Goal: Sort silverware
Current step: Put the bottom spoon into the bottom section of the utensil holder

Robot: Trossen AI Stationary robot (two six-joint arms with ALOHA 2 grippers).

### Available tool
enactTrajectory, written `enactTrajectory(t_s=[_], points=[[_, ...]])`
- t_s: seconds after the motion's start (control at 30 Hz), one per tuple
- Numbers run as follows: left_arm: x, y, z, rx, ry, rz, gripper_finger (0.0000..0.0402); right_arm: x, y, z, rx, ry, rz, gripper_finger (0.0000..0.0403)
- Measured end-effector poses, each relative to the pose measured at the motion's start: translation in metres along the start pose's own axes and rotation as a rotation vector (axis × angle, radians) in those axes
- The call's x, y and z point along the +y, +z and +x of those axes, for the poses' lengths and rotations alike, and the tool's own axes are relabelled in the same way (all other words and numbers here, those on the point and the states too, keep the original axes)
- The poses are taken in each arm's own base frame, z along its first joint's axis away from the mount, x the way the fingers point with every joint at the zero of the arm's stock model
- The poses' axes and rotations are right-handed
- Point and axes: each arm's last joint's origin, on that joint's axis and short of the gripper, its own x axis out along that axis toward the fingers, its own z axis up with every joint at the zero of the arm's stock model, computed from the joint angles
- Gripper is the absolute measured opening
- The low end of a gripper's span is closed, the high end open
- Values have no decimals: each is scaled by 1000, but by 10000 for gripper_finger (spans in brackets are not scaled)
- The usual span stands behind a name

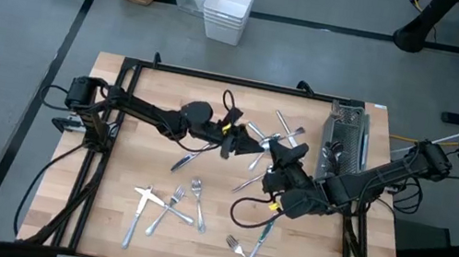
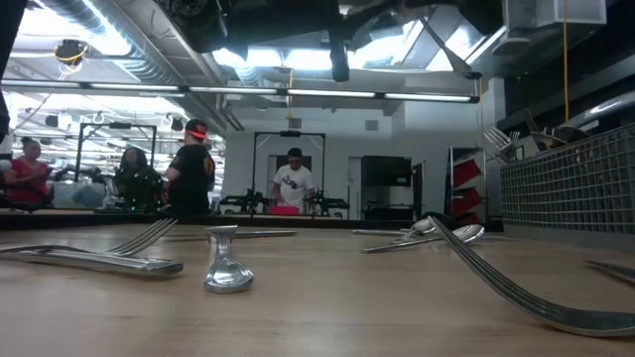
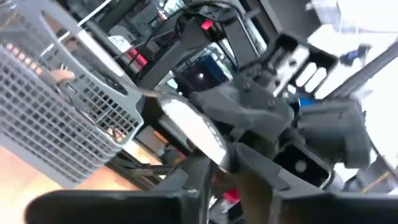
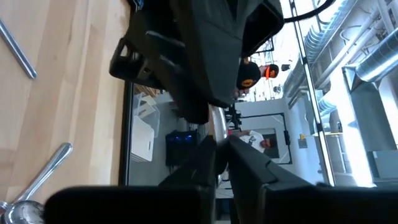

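Both grippers meet above the middle of the table over one piece of silverware (image 1: 257,141), a slim shiny strip; I cannot tell if it is a knife, fork or spoon. My left gripper (image 1: 232,140) comes from the left and my right gripper (image 1: 277,163) from the right, each shut on it. More forks, spoons and knives lie flat on the wood: a group near the front left (image 1: 168,207), a pair near the front (image 1: 251,249), and crossed pieces (image 1: 281,126) by the grey mesh caddy (image 1: 345,138). My left gripper (image 3: 221,171) pinches one end of the shiny strip (image 3: 205,146) between its two fingers, and the rest (image 3: 180,118) sticks out toward the other gripper. The piece is lifted clear of the table. My right gripper (image 4: 221,158) pinches the strip close beside the left gripper between its two fingers, coming from the table's right. The strip runs straight on from the fingers into the left gripper's dark body (image 4: 199,56). How far back it reaches does not show.
The caddy stands at the far right of the table (image 3: 62,112), a few pieces upright in it (image 2: 506,139). In the low view a fork (image 2: 99,260) and another curved piece (image 2: 516,288) lie close to the near edge. People stand in the room beyond.
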Motion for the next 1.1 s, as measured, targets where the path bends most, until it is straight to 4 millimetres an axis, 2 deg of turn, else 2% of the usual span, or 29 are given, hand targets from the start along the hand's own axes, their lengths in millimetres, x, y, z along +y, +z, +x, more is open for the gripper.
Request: enactTrajectory(t_s=[0.17, 0.27, 0.57, 0.73, 0.87, 1.1], points=[[3, 2, -1, 28, -19, 120, 110, -1, 0, 0, 16, -19, 9, 9], [6, 7, -3, 41, -41, 161, 130, -1, -1, 0, 35, -38, 42, 8], [19, 18, -10, 186, -162, 211, 142, -12, -9, -3, 169, -203, 127, 6], [31, 9, -12, 307, -100, 238, 138, -29, -19, -9, 153, -228, 336, 10], [40, -1, -16, 416, -28, 267, 137, -42, -29, -14, 143, -237, 433, 6], [43, -20, -19, 538, 51, 312, 137, -54, -51, -21, 123, -247, 584, 8]])
